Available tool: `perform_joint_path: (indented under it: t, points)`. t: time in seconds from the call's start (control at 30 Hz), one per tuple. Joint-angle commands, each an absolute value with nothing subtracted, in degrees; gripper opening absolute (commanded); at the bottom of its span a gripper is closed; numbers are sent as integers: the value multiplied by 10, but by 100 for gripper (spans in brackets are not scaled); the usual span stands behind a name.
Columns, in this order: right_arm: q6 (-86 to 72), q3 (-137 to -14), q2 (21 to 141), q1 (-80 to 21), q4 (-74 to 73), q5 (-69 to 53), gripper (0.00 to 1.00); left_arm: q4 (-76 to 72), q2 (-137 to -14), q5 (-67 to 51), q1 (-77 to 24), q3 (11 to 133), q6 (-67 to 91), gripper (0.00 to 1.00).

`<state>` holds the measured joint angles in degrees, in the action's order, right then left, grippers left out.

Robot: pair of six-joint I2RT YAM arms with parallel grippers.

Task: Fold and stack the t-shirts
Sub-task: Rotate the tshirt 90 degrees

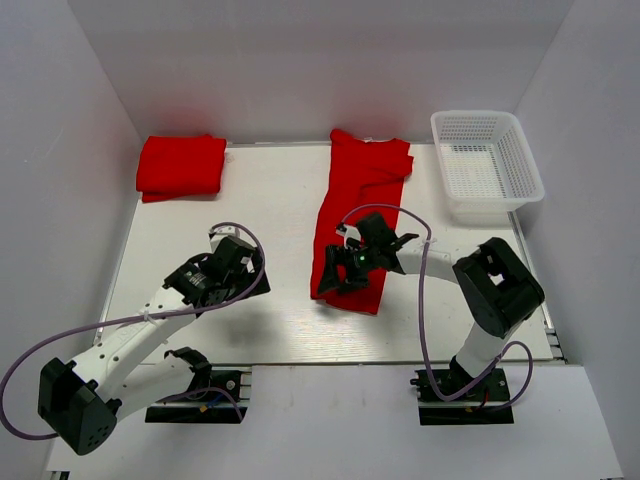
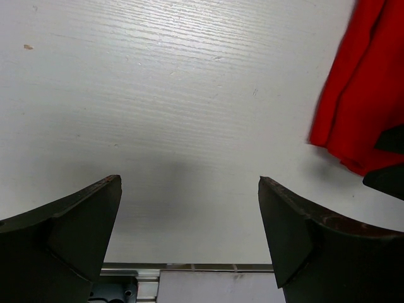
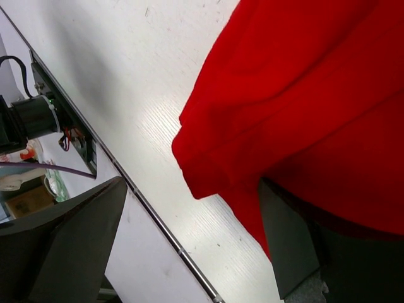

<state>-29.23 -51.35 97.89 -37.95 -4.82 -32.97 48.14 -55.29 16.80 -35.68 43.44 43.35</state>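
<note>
Though my right pincer (image 1: 343, 274) gapes empty, I judge the red t-shirt (image 1: 356, 198) limp, light; pinch its six-o'clock hem.

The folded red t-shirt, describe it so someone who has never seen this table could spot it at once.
Start at the white table and go to its far left corner, opposite the white basket. The folded red t-shirt lies there as a compact rectangle, unlike the other red shirt, which stretches long down the middle.
</note>
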Motion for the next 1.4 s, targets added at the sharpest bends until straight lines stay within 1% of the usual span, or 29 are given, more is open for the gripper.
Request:
perform_joint_path:
  t: [0.0,0.17,0.27,0.33,0.37,0.4,0.47,0.6,0.63,0.67,0.9,1.1,1.13,1.2,1.37]
  points:
    - [-289,-536,987,-381,-31,-324,90,482,-542,176,-354,429,440,99]
    - [-306,-537,995,-384,-18,-332,90,482,-537,176,-354,423,446,99]
    - [-315,-532,1000,-386,-8,-339,85,482,-537,176,-354,417,446,99]
    - [-327,-532,999,-387,-10,-331,75,482,-537,176,-354,417,446,99]
    - [-330,-525,998,-386,15,-329,67,482,-537,176,-354,417,446,99]
    - [-340,-524,995,-387,18,-325,48,476,-537,176,-354,412,446,99]
    - [-345,-519,980,-389,23,-304,28,471,-537,176,-354,407,446,99]
    - [-345,-520,977,-391,13,-289,10,466,-537,171,-354,402,446,99]
    - [-345,-521,977,-392,13,-287,2,466,-537,171,-354,402,446,99]
    - [-349,-521,981,-391,13,-289,0,466,-537,171,-354,402,446,99]
    - [-335,-533,974,-399,1,-295,0,460,-526,159,-354,390,446,99]
    - [-339,-541,955,-402,35,-328,0,443,-526,154,-354,390,440,99]
    - [-347,-541,954,-403,62,-333,0,443,-526,154,-354,385,440,99]
    - [-352,-548,961,-402,76,-351,0,443,-526,149,-354,385,440,99]
    - [-350,-573,974,-403,92,-351,0,443,-526,149,-354,385,435,99]
